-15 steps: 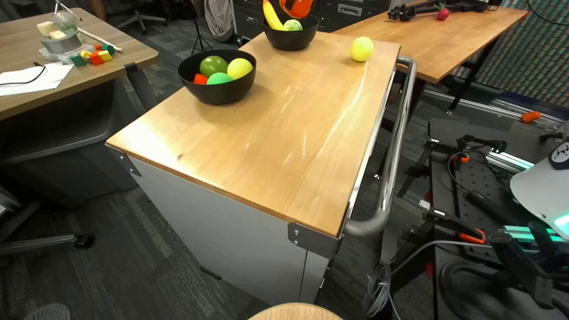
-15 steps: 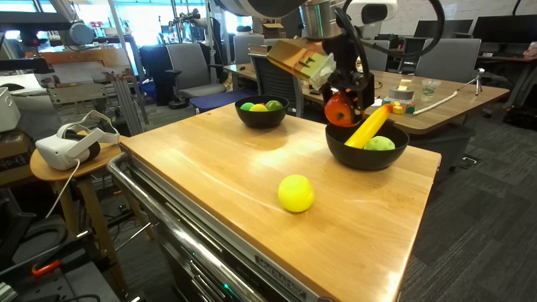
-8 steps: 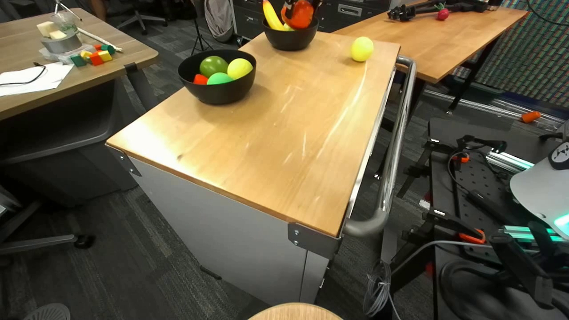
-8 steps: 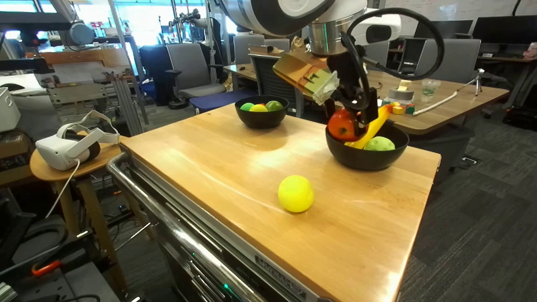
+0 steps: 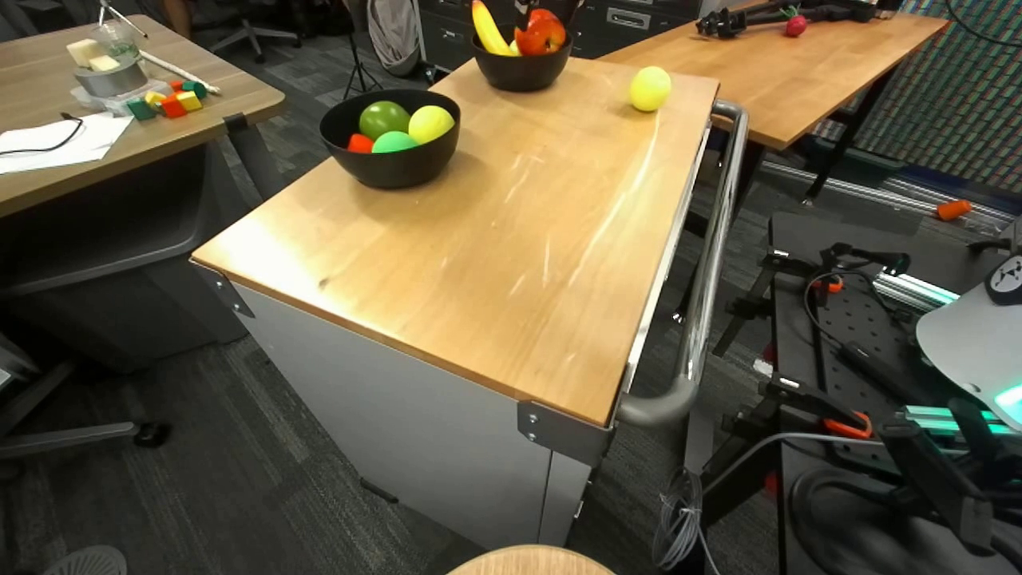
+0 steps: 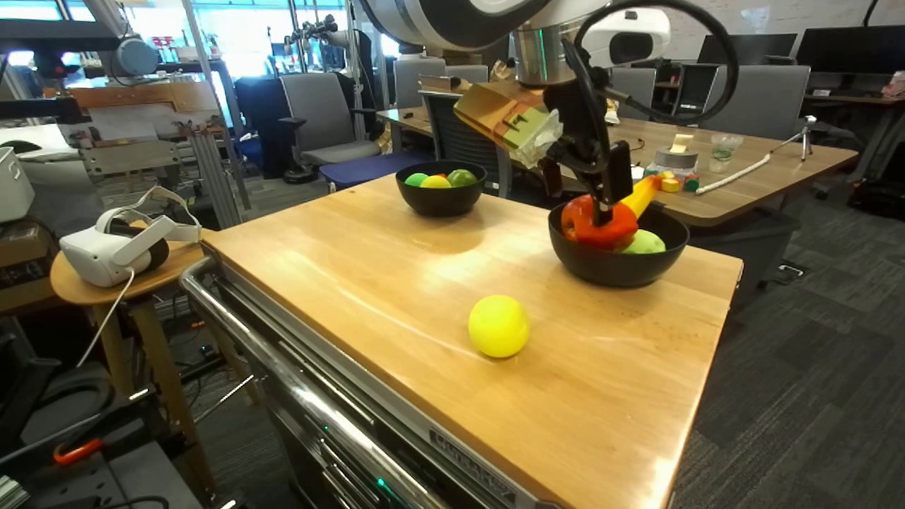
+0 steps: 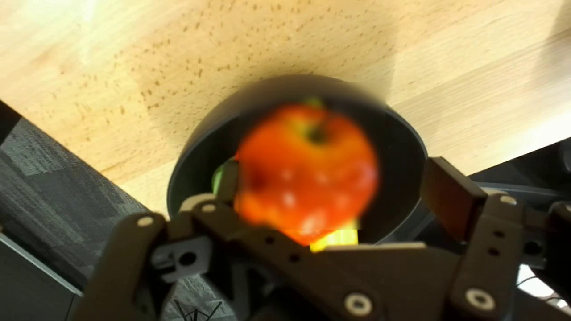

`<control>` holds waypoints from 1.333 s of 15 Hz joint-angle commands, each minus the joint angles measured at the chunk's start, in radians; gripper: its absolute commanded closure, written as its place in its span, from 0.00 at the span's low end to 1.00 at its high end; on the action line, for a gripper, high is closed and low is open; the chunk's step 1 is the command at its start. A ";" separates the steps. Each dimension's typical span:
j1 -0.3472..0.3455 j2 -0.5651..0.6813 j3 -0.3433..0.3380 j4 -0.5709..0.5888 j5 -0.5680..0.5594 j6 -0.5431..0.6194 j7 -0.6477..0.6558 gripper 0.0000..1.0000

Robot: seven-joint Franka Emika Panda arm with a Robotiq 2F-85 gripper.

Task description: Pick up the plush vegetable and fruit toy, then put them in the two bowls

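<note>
My gripper [image 7: 332, 178] hangs over a black bowl [image 6: 615, 267], its jaws standing wide apart. Between them in the wrist view is a blurred red-orange round toy [image 7: 308, 174], near the left finger and well clear of the right one. That toy rests in the bowl beside a yellow banana [image 5: 492, 30] and a pale green toy [image 6: 645, 242]. Another black bowl [image 5: 391, 166] holds a dark green round [image 5: 384, 120], a yellow round [image 5: 431, 123], a bright green ball [image 5: 394, 142] and something red [image 5: 360, 144]. Alone on the wooden top lies a yellow ball [image 6: 499, 326].
A metal handle bar [image 6: 304, 382] runs along one side of the cart top [image 5: 479, 263]. A stool with a white headset [image 6: 117, 247] stands beside it. Behind is a brown table [image 6: 778, 166] with tape, blocks and a cup.
The red-orange toy has come down into the bowl and turned over there. My gripper went down with it, spread its jaws and has risen slightly. The yellow ball has stayed put.
</note>
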 commanded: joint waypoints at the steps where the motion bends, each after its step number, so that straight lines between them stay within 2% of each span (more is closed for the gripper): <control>1: 0.051 -0.220 -0.051 -0.169 -0.175 -0.083 0.112 0.00; 3: 0.049 -0.318 -0.053 -0.224 -0.299 -0.159 0.193 0.00; 6: 0.010 -0.491 -0.022 -0.353 -0.378 -0.265 0.286 0.00; 9: -0.010 -0.617 -0.023 -0.525 -0.275 -0.201 0.258 0.00; 10: -0.014 -0.510 -0.009 -0.400 -0.297 -0.252 0.237 0.00; 12: -0.026 -0.574 -0.005 -0.485 -0.279 -0.236 0.236 0.00; 13: -0.030 -0.563 -0.005 -0.490 -0.280 -0.214 0.238 0.00; 20: -0.088 -0.370 0.016 -0.453 -0.403 0.025 0.324 0.00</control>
